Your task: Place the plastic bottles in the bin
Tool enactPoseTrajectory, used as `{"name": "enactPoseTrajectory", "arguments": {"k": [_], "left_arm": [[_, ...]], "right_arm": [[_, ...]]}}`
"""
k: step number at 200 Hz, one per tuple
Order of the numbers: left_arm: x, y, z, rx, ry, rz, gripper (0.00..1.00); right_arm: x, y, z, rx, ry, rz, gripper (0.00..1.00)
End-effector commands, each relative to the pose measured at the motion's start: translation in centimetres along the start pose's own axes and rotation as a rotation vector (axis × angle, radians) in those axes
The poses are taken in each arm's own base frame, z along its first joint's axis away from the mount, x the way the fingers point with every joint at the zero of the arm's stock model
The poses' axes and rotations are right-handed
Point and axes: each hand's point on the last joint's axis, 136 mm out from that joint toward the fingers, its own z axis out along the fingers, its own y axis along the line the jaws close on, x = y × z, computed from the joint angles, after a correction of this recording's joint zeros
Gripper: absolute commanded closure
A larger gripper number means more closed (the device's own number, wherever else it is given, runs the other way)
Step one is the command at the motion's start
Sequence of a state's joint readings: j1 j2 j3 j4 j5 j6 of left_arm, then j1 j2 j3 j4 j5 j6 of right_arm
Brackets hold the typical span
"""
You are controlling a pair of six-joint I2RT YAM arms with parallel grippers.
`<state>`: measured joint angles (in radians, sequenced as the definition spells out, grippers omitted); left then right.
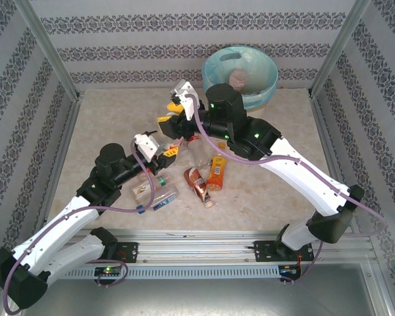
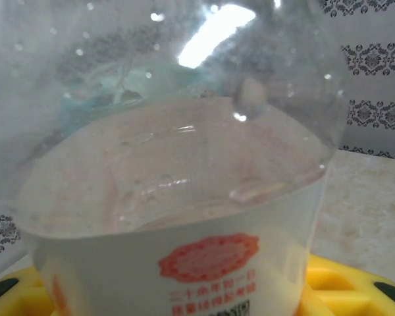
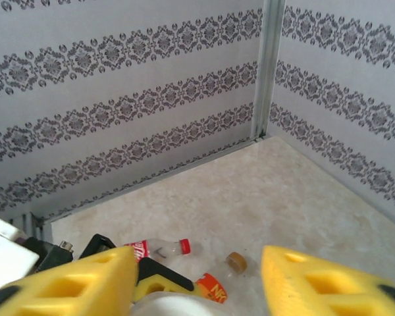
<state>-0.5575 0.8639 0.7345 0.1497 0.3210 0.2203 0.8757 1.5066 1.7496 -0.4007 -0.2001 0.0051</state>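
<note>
Fingers of the left gripper (image 1: pixel 166 155) clamp a clear plastic bottle with a white label (image 2: pixel 184 197) mid-table. The right gripper (image 3: pixel 199 280) hangs half open, empty. An orange-labelled bottle (image 1: pixel 216 173) and a brown-labelled bottle (image 1: pixel 196 183) lie toward the near edge. The cream round bin with a blue-green liner (image 1: pixel 263 97) stands at the far edge; open tabletop (image 1: pixel 105 118) runs along both sides.

Bright even light, glare on blurred bottle (image 2: pixel 184 164)
</note>
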Motion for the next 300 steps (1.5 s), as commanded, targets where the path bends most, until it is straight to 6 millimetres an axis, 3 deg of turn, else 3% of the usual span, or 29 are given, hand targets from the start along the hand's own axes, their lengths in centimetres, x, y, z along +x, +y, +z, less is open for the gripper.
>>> {"name": "enactPoseTrajectory", "arguments": {"k": [1,15,36,68,111,130,155,227,252,300], "left_arm": [[-1.2,-0.1,-0.6,-0.015,-0.049,0.039,0.48],[-1.4,0.2,-0.7,-0.032,-0.061,0.035,0.48],[-1.5,0.3,-0.9,-0.042,-0.068,0.036,0.43],[-1.9,0.8,-1.7,-0.087,-0.111,0.054,0.01],[-2.4,3.5,-3.2,-0.271,-0.17,0.071,0.0],[-2.2,5.0,-3.7,-0.363,-0.16,0.077,0.0],[-1.8,6.3,-4.2,-0.451,-0.149,0.09,0.0],[-0.5,6.2,-3.3,-0.441,-0.105,0.1,0.0],[-0.2,6.3,-3.0,-0.441,-0.095,0.102,0.0],[0.1,6.2,-2.9,-0.435,-0.081,0.114,0.0]], "right_arm": [[-0.9,0.2,-0.2,0.003,-0.014,-0.032,0.62],[-0.8,0.4,-0.1,-0.008,-0.013,-0.031,0.8],[-0.9,0.5,-0.1,-0.012,-0.019,-0.026,0.88],[-2.1,-0.1,-0.6,0.03,-0.043,-0.039,0.98],[-6.5,-3.8,-3.1,0.255,-0.137,-0.127,1.0],[-8.8,-6.9,-5.0,0.432,-0.198,-0.176,0.96],[-10.1,-11.7,-7.2,0.661,-0.238,-0.188,0.97],[-10.0,-25.5,-10.2,0.915,-0.308,-0.061,1.0],[-8.8,-29.6,-10.7,0.982,-0.308,-0.018,1.0],[-3.6,-36.9,-9.2,1.069,-0.199,0.027,1.0]]}}
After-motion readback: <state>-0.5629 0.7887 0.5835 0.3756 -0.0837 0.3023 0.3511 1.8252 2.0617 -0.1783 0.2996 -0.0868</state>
